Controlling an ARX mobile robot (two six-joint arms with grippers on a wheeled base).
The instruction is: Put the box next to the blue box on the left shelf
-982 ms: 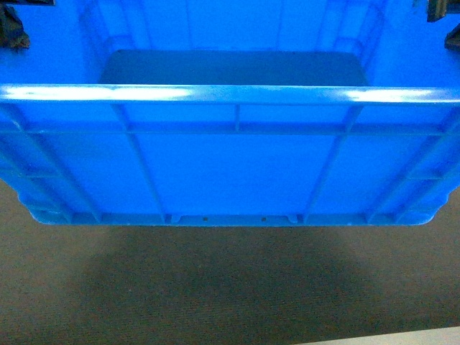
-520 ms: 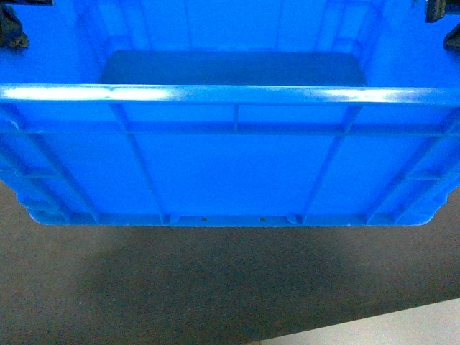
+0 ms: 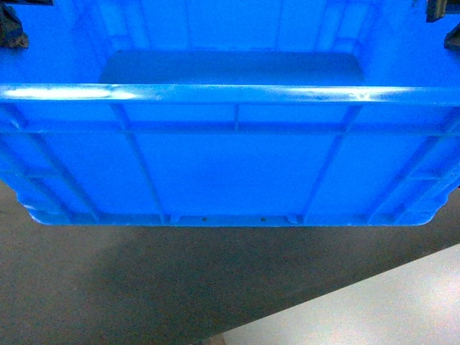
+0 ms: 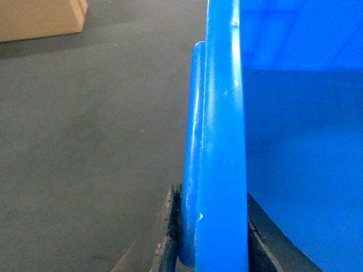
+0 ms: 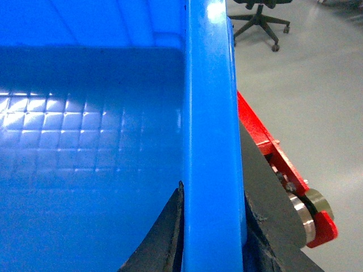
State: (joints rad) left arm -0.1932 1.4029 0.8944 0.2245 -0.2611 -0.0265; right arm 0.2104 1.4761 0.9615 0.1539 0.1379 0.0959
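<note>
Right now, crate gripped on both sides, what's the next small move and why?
Probably keep carrying it level toward the rack without loosening either grip. The left gripper and the right gripper each straddle a rim of the blue crate, which hangs above a dark conveyor belt and a pale floor strip. No roller shelf or second blue box is in view, so lowering would be premature.

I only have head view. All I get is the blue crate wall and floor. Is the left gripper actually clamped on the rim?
Observer: Yes. Left wrist view shows the left gripper with dark fingers either side of the box rim.
Operator: Right side?
Observer: Same. Right gripper straddles the rim.
Operator: Anything inside the crate?
Observer: Nothing on the part of the grid-patterned bottom that shows.
Operator: Shelf in sight?
Observer: No. Only a cardboard box, an office chair and a red-framed conveyor.
</note>
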